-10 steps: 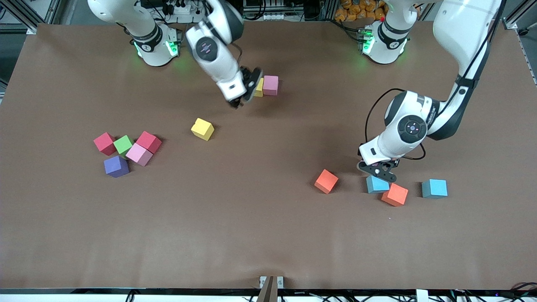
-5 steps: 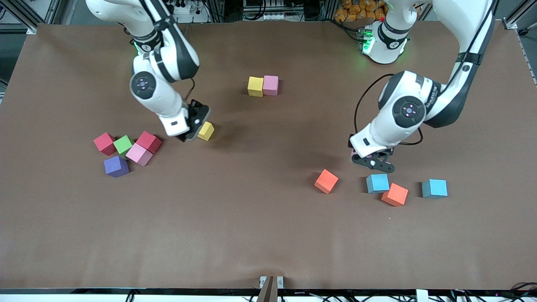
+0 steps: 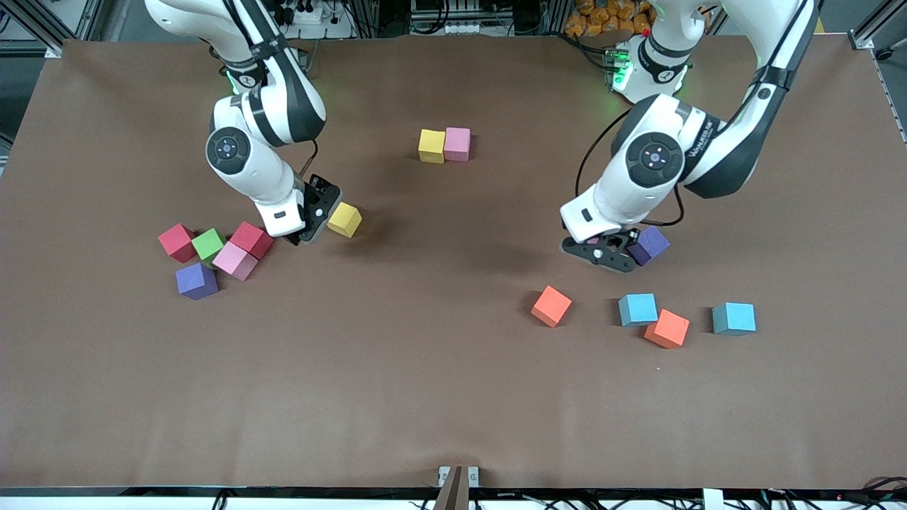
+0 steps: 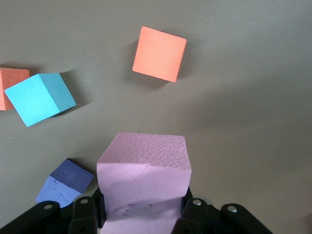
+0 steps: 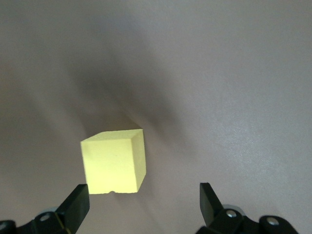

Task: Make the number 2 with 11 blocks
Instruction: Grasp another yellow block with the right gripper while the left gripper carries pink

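The left hand (image 3: 602, 253) is up in the air, clamped on a pink block (image 4: 144, 183) that fills the gap between its fingers; from across the room the hand itself hides most of that block. It hangs over bare surface (image 3: 453, 397), with a purple block (image 3: 649, 244) just beside it, which lies on the surface in the wrist view. Nearer the front camera sit an orange block (image 3: 551, 305), a light blue block (image 3: 638, 309) touching a second orange block (image 3: 667, 329), and another light blue block (image 3: 734, 318) toward the left arm's end.

The right hand (image 3: 306, 225) is up in the air with its fingers spread wide, and a lone yellow block (image 3: 344, 219) sits just ahead of the gap, not yet between them. I'd guess it is lining up to take that one.

Beside that hand, toward the right arm's end, is a huddle: two red blocks (image 3: 176, 242) (image 3: 251, 239), a green block (image 3: 208, 244), a pink block (image 3: 234, 261) and a purple block (image 3: 196, 280).

Of the number 2 only a start shows: a yellow block (image 3: 431, 146) and a pink block (image 3: 457, 144) pressed side by side, farther from the front camera than the rest, likely the beginning of a row. Most of the work looks to be still ahead.
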